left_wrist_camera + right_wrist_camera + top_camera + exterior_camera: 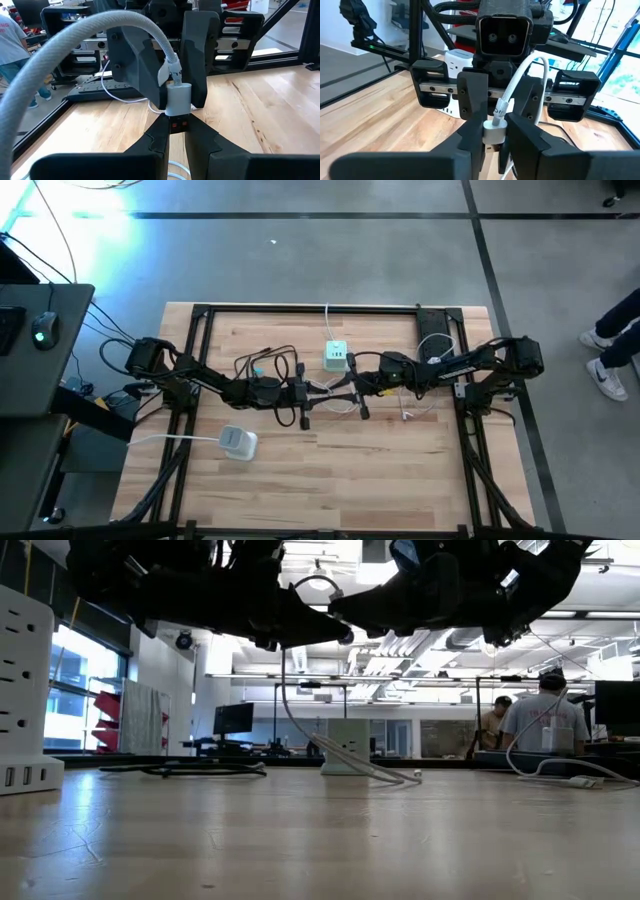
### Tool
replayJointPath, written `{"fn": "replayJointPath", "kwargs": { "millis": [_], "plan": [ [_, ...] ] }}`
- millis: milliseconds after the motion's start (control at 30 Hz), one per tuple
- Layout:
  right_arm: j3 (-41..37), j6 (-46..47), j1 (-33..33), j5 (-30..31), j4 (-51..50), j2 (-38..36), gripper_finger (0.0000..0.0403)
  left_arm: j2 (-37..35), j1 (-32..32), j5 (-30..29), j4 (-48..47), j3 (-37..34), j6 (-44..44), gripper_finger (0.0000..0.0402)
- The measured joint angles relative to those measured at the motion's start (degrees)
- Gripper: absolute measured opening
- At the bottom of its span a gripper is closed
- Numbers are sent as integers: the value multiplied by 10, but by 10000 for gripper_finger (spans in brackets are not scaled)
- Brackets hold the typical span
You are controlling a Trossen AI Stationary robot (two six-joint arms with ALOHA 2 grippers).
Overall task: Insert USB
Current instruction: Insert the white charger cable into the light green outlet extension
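Your left end effector [172, 131] and right end effector [492, 140] meet above mid-tabletop [330, 470], both apparently clamped narrow on the white USB plug [178, 99], near the green charger [336, 356].

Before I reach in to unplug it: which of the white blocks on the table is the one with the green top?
Start at the wooden table's far edge, midway along. The green-topped charging block stands just beyond where the two grippers meet. The other white block lies nearer, on the left arm's side, plain white.
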Motion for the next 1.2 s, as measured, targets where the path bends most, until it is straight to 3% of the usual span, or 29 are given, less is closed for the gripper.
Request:
{"fn": "replayJointPath", "kwargs": {
  "millis": [233, 467, 633, 733, 867, 1000, 1200],
  "plan": [
    [0, 3, 0, -8, 0, 0, 2, 0, 0, -1, -3, 0, -1, 7],
    [1, 26, -14, 20, -26, -32, 2, 1, 0, 0, -19, 0, -1, 0],
    [1, 28, -19, 17, -57, -39, 25, 1, 0, -1, -17, 0, -1, 2],
    [1, 31, -17, 17, -70, -39, 29, 1, 0, -37, -17, 0, 0, 1],
    [1, 28, -7, 22, -69, -39, 6, 1, 0, -71, -27, 0, 0, 2],
    [1, 21, 2, 47, -69, -39, 3, 1, 0, -69, -29, 0, 0, 2],
    [1, 16, 5, 67, -69, -39, 1, 1, 0, -13, -26, 0, 14, 22]
  ]
}}
